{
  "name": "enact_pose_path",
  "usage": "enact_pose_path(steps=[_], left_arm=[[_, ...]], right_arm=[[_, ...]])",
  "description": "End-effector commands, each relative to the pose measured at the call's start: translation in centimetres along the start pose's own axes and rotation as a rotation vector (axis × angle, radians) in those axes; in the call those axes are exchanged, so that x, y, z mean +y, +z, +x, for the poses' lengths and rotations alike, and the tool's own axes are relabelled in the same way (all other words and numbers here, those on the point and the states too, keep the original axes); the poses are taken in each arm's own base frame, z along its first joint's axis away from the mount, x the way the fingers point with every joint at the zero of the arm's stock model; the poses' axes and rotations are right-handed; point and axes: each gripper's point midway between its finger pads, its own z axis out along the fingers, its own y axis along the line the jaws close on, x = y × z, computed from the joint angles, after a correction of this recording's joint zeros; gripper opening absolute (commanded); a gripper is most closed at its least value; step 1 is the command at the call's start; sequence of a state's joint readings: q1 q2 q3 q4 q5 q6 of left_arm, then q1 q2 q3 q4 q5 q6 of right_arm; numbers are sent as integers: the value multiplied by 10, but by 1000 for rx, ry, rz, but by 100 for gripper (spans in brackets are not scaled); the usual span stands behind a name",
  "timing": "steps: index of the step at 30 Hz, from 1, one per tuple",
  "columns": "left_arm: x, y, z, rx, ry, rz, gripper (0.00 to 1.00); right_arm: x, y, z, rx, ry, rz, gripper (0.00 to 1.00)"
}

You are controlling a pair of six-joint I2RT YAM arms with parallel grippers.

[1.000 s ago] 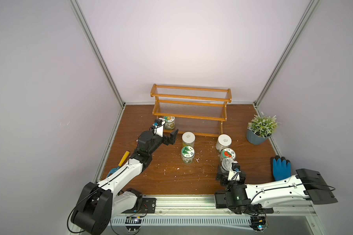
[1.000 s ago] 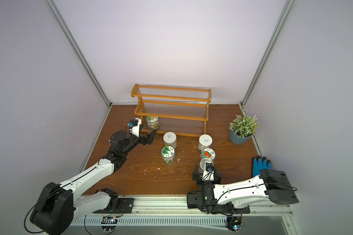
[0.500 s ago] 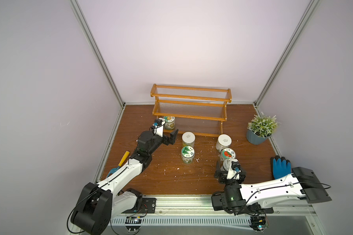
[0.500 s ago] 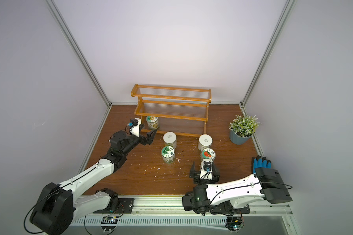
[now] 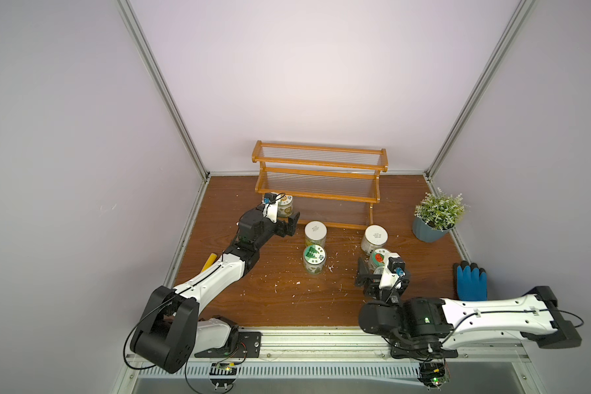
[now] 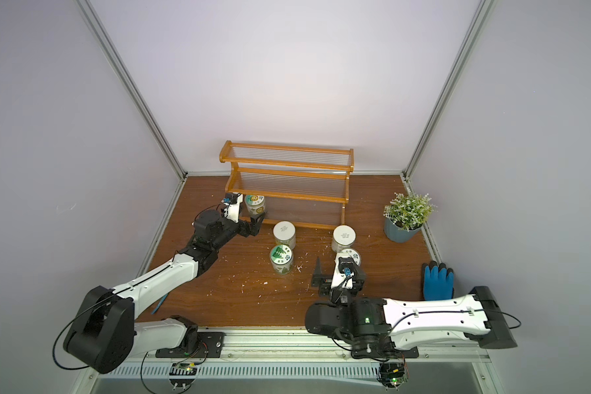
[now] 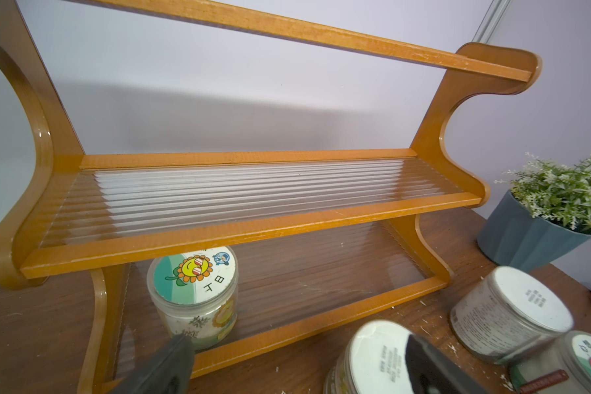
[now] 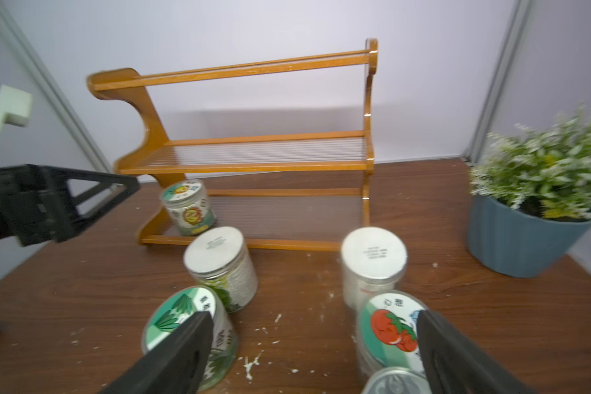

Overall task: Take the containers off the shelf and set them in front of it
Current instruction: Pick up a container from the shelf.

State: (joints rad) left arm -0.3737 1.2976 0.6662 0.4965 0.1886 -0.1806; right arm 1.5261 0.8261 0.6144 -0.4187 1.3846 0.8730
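Observation:
The orange-brown shelf [image 5: 318, 184] [image 6: 287, 180] stands at the back wall. One sunflower-label jar [image 5: 285, 205] [image 7: 193, 290] [image 8: 188, 208] stands on its lowest tier, at the left end. On the table in front are two white-lidded jars [image 5: 315, 233] [image 5: 374, 238], a green-leaf jar [image 5: 314, 259] [image 8: 188, 324] and a tomato jar [image 5: 379, 258] [image 8: 389, 327]. A silver can [image 8: 398, 380] sits just before the tomato jar. My left gripper [image 5: 287, 223] [image 7: 297, 341] is open and empty, close in front of the sunflower jar. My right gripper [image 5: 379, 276] [image 8: 314, 320] is open and empty, above the silver can.
A blue-grey plant pot [image 5: 430, 228] stands right of the shelf. A blue glove [image 5: 471, 280] lies by the right wall. A yellow-handled tool [image 5: 209, 261] lies beside the left arm. White crumbs are scattered on the wooden table [image 5: 270, 300].
The right arm has shifted a little, its open gripper rising away from the table. The left arm and all jars stay where they were.

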Motion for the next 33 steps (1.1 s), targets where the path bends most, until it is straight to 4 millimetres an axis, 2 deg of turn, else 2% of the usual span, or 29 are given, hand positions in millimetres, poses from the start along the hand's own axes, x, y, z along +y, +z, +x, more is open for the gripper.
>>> enact_pose_path(steps=[1,4,9,17,25,33], left_arm=[[9,5,-4,4,21,-41,100],[12,7,3,18,27,-54,100],[17,7,14,30,44,-73,100],[32,26,34,88,30,-85,100],[52,48,51,121,64,-167,100],[69,71,55,89,77,-229,100]], right_arm=[[23,8,-38,-50,-27,-92,99],[31,18,-42,-39,-83,-94,99],[44,44,-46,-34,-80,-159,99],[46,87,-62,-24,-68,-209,99],[44,109,-59,-10,-54,-230,99],[41,122,-53,-8,-20,-240,99]])
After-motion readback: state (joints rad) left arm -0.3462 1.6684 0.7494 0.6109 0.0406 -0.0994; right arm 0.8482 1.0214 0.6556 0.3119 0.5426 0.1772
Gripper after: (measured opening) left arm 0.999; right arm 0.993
